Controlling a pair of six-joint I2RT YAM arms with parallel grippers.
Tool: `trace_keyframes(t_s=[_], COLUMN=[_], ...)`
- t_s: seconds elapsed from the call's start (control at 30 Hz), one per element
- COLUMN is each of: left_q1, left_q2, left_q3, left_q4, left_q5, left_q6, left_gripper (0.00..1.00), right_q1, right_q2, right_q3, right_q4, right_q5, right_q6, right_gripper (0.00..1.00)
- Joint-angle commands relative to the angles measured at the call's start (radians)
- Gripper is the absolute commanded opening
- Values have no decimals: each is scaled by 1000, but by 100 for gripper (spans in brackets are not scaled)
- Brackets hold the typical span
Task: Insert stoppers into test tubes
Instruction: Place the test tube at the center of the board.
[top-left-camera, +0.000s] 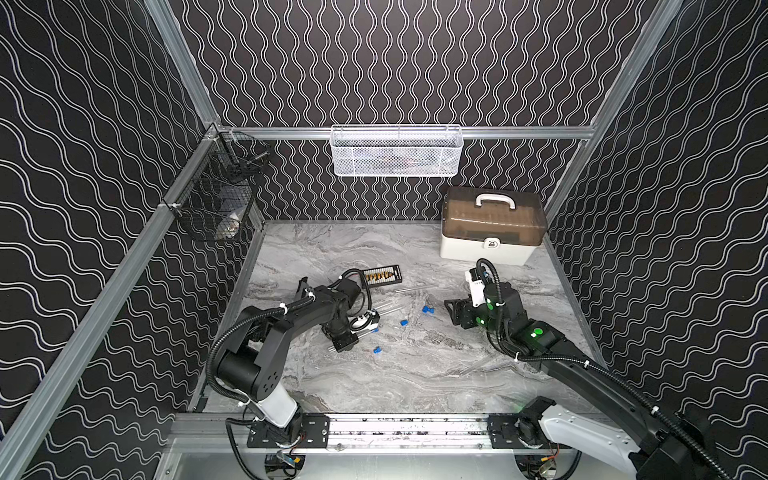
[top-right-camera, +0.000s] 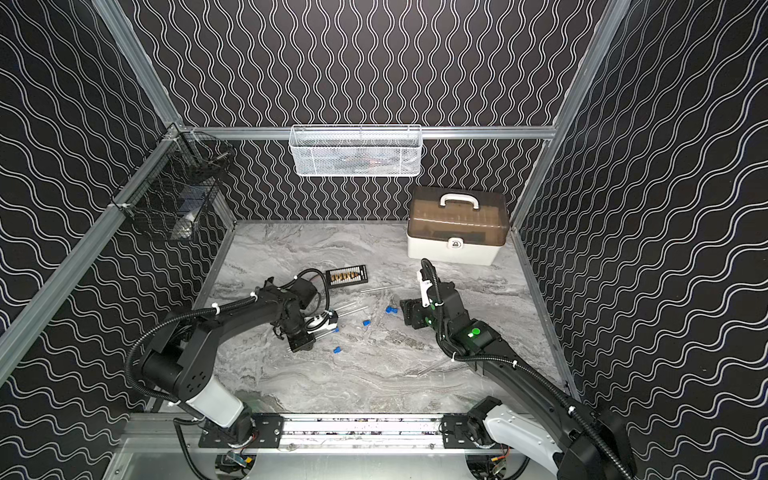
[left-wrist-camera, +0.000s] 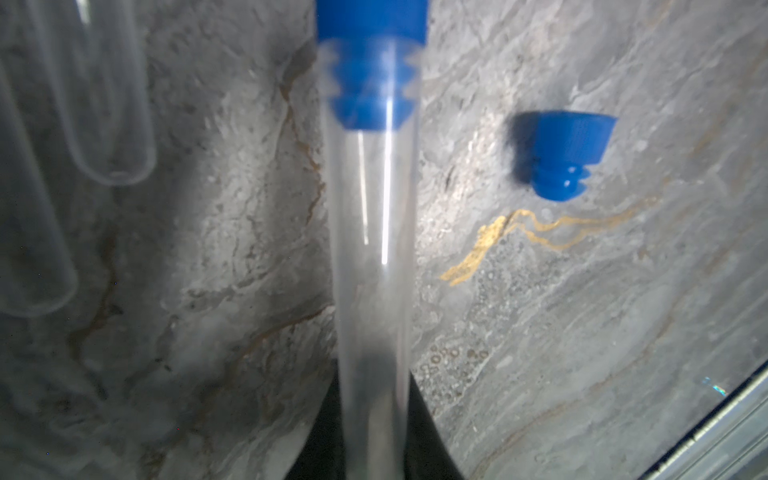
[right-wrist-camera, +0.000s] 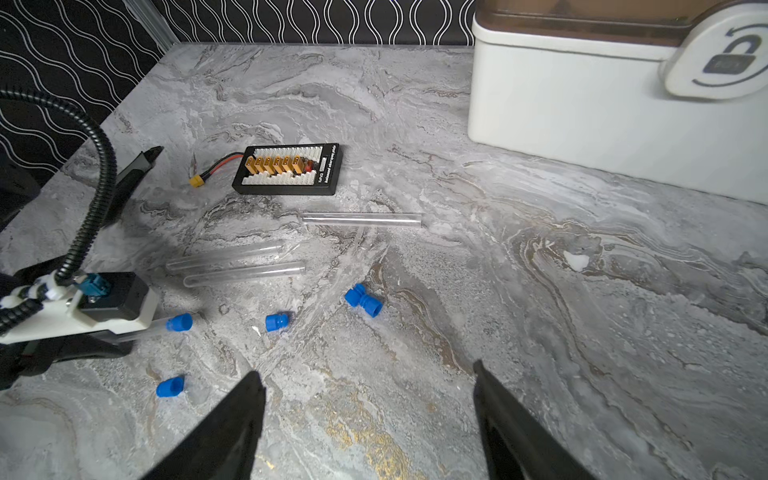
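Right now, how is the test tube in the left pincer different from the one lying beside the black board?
The held tube, in the left pincer, has a blue stopper pushed into its mouth; the loose tube by the black board is open, with no stopper. The held tube is clamped between shut jaws; the loose tube lies free on the table. Both are clear and straight.

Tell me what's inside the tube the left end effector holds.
The ribbed stem of a blue stopper sits in the mouth of the tube, cap outside. The rest looks empty, but the stretch inside the left end effector is covered.
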Motion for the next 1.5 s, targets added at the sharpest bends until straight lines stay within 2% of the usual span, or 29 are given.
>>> trace_keyframes(t_s=[0.0, 0.4, 0.57, 0.73, 1.0, 1.27, 1.47], left_q1=[-3, -6, -6, -4, 19, 26, 27], left_q2=[2, 34, 24, -18, -191, -489, -659], left_q3=[-16, -11, -25, -39, -116, -210, -195], left_q4=[-2, 0, 17, 31, 88, 139, 255], left_q5=[-37, -67, -62, -64, -64, -79, -238], left_q6=[-3, -14, -30, -37, -48, -99, -239], left_gripper=[14, 29, 36, 39, 44, 45, 48], right_q1=[0, -2, -3, -4, -7, -6, -7], right_q2=[-8, -36, -57, -69, -93, -124, -133], right_q3=[0, -3, -14, -17, -31, -34, -32], right_q4=[23, 4, -2, -15, -12, -25, -45], right_q5=[1, 11, 56, 47, 37, 39, 28], right_q6=[-6, -26, -23, -22, -22, -23, -19], right_gripper=[78, 79, 79, 79, 79, 80, 81])
